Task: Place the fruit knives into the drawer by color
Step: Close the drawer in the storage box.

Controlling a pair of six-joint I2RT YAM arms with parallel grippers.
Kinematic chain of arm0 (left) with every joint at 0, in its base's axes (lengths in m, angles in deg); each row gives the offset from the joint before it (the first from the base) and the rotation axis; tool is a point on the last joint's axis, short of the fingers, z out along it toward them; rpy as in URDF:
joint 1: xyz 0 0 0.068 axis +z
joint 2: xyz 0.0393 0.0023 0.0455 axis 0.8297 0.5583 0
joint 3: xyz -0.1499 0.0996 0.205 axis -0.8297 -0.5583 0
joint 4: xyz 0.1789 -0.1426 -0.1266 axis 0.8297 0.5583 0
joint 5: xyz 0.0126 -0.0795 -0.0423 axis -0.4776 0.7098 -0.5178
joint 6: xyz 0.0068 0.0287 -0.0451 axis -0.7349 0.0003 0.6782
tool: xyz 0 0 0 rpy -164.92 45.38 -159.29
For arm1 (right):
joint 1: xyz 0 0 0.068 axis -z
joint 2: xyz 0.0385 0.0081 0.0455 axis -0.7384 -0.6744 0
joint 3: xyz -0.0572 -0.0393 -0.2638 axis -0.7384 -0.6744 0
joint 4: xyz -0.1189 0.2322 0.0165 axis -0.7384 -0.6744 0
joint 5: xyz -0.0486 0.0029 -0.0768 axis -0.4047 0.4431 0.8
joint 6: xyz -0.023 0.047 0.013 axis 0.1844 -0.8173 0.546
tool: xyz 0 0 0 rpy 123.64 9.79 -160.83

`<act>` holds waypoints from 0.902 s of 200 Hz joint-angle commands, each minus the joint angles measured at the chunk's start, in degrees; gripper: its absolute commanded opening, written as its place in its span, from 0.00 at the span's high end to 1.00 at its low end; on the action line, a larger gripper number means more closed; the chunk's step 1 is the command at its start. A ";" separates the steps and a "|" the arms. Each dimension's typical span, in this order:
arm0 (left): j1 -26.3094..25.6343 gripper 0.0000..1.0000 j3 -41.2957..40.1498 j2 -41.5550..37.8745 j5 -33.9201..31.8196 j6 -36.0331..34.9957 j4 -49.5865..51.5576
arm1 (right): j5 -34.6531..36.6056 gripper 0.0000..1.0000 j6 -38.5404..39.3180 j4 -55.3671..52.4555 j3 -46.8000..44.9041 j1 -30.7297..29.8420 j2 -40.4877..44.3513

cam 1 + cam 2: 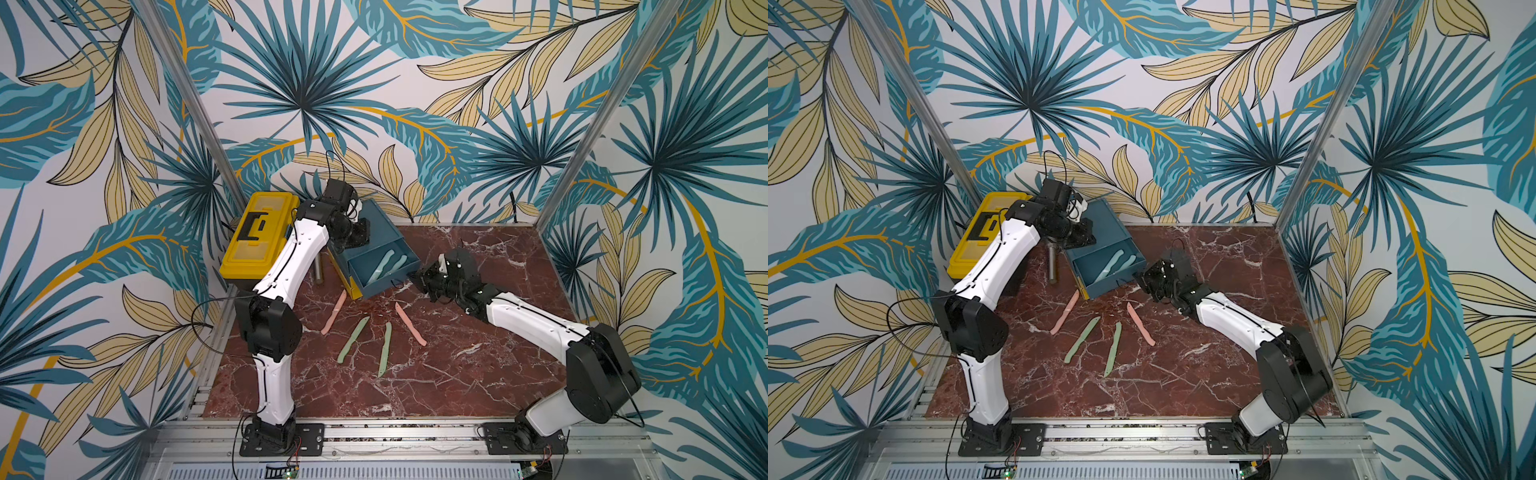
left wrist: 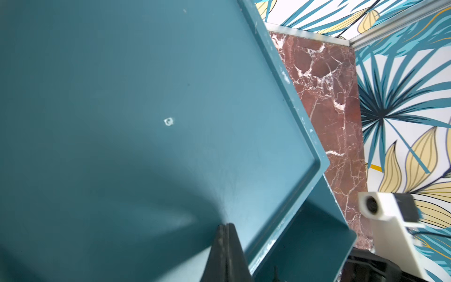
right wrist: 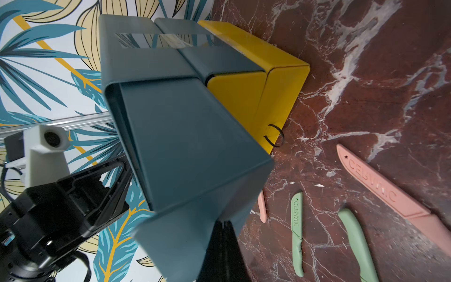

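Nearest pale green knife looks light, stiff, slick, best pinched mid-handle; left gripper and right gripper sit closed

Bright, even light from above; only soft shadows on the table. Wrist views bulge at their edges. A broad soft shadow crosses the chest top. The drawer's nearest corner is blurred.

The word CERAMIC runs along the blade of a pink knife in the right wrist view, its letters seen upside down. The same word, smaller, stands on the blade of a green knife nearby.
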 commanded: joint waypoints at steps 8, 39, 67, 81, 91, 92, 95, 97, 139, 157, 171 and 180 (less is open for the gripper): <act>0.50 1.00 -5.00 -0.52 0.27 0.20 2.76 | 0.51 1.00 -0.67 3.86 3.10 -0.69 -4.01; 0.68 1.00 -6.31 -0.98 0.30 0.13 2.64 | 0.17 1.00 -0.73 5.36 7.97 -1.40 -9.08; 0.80 1.00 -6.96 -1.26 0.40 0.13 2.56 | -0.48 1.00 -0.86 6.00 12.96 -2.00 -13.72; 0.76 1.00 -7.48 -1.48 0.43 0.11 2.43 | -0.82 1.00 -0.71 5.59 15.30 -2.12 -15.64; 0.76 1.00 -7.97 -1.64 0.49 0.20 2.19 | -1.08 1.00 -0.68 5.67 16.67 -2.16 -16.89; 0.76 1.00 -8.00 -1.68 0.52 0.20 2.21 | -1.13 1.00 -0.73 5.67 16.79 -2.17 -16.98; 0.81 1.00 -8.12 -1.75 0.51 0.25 2.17 | -1.28 1.00 -0.77 5.74 17.16 -2.12 -17.35; 0.84 1.00 -8.19 -1.75 0.52 0.28 2.08 | -1.30 1.00 -0.77 5.71 17.31 -2.11 -17.52; 0.85 1.00 -9.39 -2.16 0.63 0.46 1.52 | -3.33 1.00 -0.59 6.05 19.30 -2.09 -19.84; 0.93 1.00 -9.69 -2.24 0.71 0.63 1.18 | -2.48 1.00 -0.27 6.69 16.30 -2.12 -17.89; 0.85 1.00 -9.67 -2.28 0.71 0.64 1.16 | -1.28 0.99 0.01 7.40 12.97 -2.13 -15.54; 0.93 1.00 -9.69 -2.28 0.64 0.72 1.00 | -0.59 0.76 -0.20 8.16 10.80 -2.22 -14.37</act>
